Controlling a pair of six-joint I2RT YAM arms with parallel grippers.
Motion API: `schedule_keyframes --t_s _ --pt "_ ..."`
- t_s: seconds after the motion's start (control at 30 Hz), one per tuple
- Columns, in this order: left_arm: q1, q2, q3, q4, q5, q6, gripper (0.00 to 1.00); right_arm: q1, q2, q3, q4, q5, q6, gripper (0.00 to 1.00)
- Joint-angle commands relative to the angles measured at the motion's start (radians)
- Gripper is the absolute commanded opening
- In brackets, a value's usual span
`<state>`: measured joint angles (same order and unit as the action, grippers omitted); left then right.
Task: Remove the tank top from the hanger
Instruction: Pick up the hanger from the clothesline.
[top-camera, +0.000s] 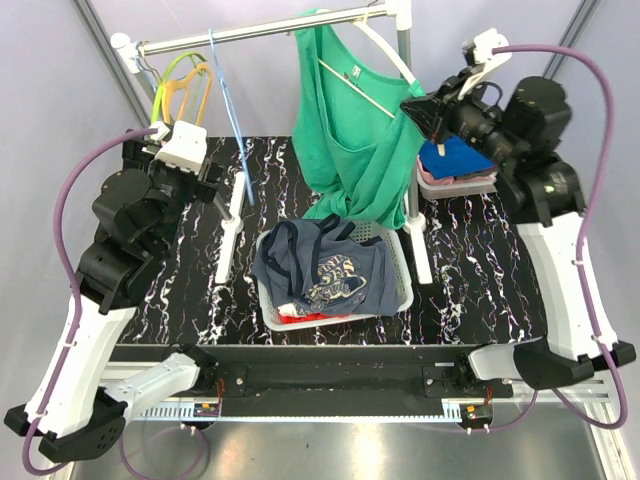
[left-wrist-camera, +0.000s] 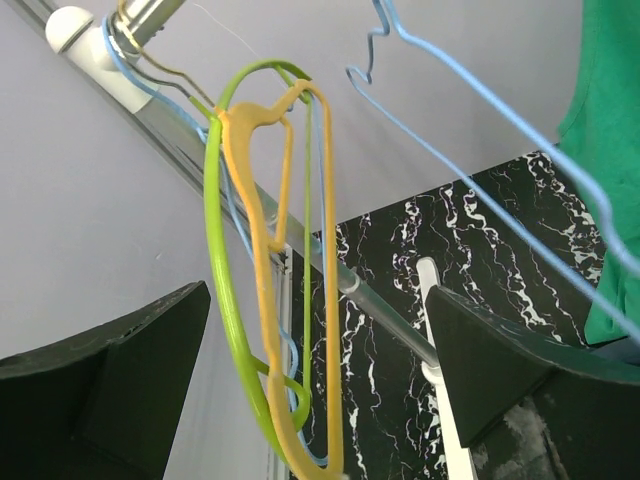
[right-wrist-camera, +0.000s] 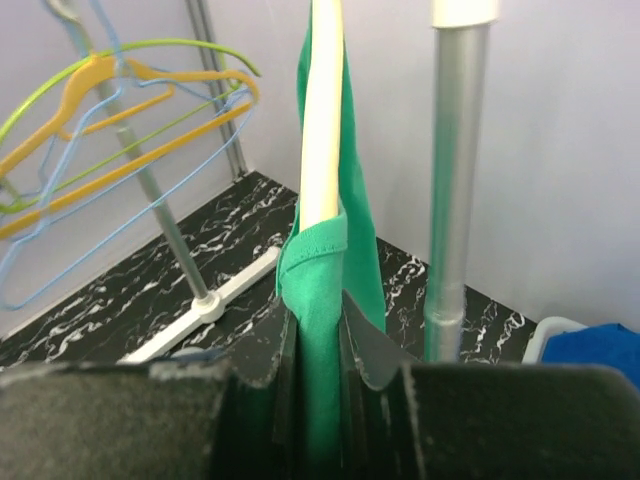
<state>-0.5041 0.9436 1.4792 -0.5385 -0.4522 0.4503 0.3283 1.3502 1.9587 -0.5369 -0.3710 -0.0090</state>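
Pale lilac walls close in a black marbled bench (top-camera: 470, 260), and a clothes rail (top-camera: 250, 35) runs across the back of it. The green tank top (top-camera: 345, 130) hangs from a pale hanger (top-camera: 385, 50) toward the right end of that rail, its hem drooping to just above a white basket (top-camera: 402, 290) of dark clothes.

From where I stand, the right jaws are closed on the tank top. The wrist view shows a fold of green fabric (right-wrist-camera: 320, 300) pinched between them just below the hanger's arm (right-wrist-camera: 322, 100). The left jaws stand open with nothing between them, up by the spare green, orange and blue hangers (top-camera: 185, 85), well apart from the garment.

To do this well, I'd say the strap wants drawing outward along the hanger arm and off its tip, not straight down, or the hanger may tilt or lift off the rail. The upright post (right-wrist-camera: 455, 180) is just beside the grip, so there is little room to swing.

I can't see how the far strap sits, whether the pinch has caught one layer or two, or where the hook meets the rail.
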Motion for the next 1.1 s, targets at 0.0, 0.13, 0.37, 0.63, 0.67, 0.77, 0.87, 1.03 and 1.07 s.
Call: schedule_keyframes --t_s 0.0,0.13,0.37,0.63,0.67,0.77,0.87,1.03,1.07 --pt "0.006 -0.025 0.003 0.029 0.018 -0.007 0.99 -0.003 0.033 -0.131 0.279 0.102 0.004 0.0" --pt "0.006 -0.019 0.004 0.037 0.015 -0.004 0.99 0.0 0.09 -0.165 0.291 0.09 0.003 0.0" --pt "0.006 0.004 0.023 0.038 0.015 -0.007 0.99 -0.002 0.2 -0.159 0.295 0.05 0.049 0.0" --pt "0.006 0.027 0.035 0.037 0.009 -0.004 0.99 0.029 0.331 0.009 0.272 -0.019 0.063 0.0" --pt "0.004 0.03 0.036 0.038 0.009 -0.005 0.99 0.038 0.361 0.058 0.244 -0.02 0.058 0.0" --pt "0.006 0.038 0.044 0.037 0.009 -0.005 0.99 0.075 0.417 0.144 0.2 -0.02 0.049 0.0" --pt "0.006 0.046 0.055 0.034 0.01 -0.01 0.99 0.119 0.455 0.207 0.172 -0.016 0.043 0.0" --pt "0.01 0.044 0.064 0.032 0.014 -0.013 0.99 0.189 0.487 0.256 0.13 0.017 0.017 0.0" --pt "0.012 0.041 0.061 0.032 0.015 -0.016 0.99 0.199 0.484 0.255 0.126 0.03 0.021 0.0"
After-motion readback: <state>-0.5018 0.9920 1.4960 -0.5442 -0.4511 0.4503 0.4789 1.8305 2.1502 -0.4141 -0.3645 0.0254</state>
